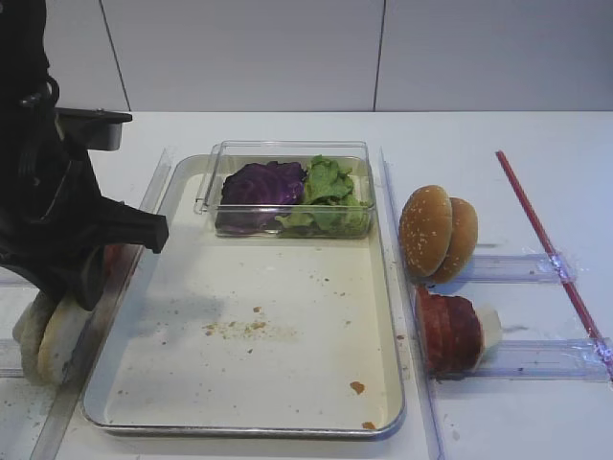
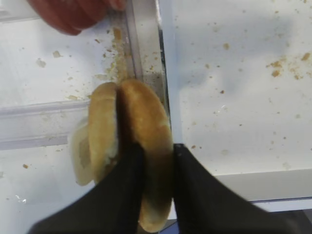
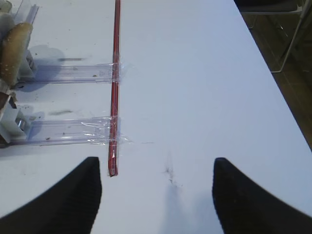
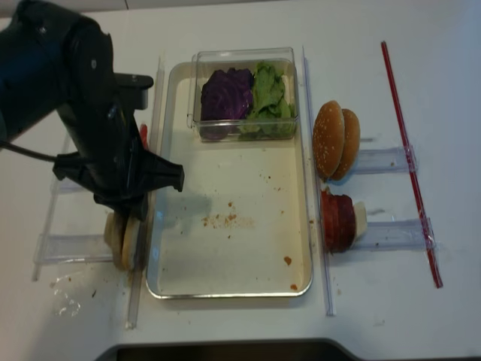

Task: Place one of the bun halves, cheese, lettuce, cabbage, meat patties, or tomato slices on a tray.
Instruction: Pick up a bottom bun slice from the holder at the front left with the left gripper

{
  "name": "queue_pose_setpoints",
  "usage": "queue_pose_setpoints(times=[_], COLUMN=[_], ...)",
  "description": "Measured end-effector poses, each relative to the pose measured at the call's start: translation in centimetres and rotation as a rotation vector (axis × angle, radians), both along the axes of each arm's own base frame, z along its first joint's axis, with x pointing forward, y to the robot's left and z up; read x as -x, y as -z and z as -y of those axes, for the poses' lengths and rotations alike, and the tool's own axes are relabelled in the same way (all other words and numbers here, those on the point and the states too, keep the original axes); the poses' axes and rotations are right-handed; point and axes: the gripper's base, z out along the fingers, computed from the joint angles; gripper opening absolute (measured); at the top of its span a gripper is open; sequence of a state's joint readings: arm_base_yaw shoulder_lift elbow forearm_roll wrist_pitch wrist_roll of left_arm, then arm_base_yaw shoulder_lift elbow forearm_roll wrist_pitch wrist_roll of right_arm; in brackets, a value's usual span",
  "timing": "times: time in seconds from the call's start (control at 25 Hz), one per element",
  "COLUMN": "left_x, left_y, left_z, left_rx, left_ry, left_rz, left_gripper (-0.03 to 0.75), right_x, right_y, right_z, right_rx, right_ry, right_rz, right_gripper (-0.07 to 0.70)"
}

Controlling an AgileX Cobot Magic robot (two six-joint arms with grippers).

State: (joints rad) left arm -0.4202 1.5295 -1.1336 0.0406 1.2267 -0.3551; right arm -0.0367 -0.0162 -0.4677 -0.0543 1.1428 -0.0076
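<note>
left jaws (image 2: 155, 161) clamp bun half (image 2: 146, 131) beside tray (image 1: 383, 287) | right jaws (image 3: 157, 190) spread wide over table (image 3: 204, 87), holding nothing

A white table (image 1: 498, 144) meets a pale panelled wall (image 1: 287, 53); past its edge, dark floor (image 3: 287, 73) and a metal chair leg (image 3: 291, 36).

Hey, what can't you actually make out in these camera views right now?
- Left gripper, shut on a flat pale bun half: partly hidden behind the black arm in both exterior views.
- Red discs: cut off by the left wrist view's top edge.
- Right gripper: absent from both exterior views.
</note>
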Motion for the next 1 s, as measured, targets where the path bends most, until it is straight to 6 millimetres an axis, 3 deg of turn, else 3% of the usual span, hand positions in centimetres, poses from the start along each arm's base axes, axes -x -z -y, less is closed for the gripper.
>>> queue_pose_setpoints(times=[1.0], left_x=[1.7], left_y=[-2.7], left_z=[-0.2], left_rx=[0.091], left_ry=[-0.013], left_rz=[0.07], left_gripper=[0.124], right_x=[0.0], right_y=[0.0], right_z=[0.0], right_rx=[-0.006], right_ry=[0.004], right_rz=[0.001], right_gripper=[0.508])
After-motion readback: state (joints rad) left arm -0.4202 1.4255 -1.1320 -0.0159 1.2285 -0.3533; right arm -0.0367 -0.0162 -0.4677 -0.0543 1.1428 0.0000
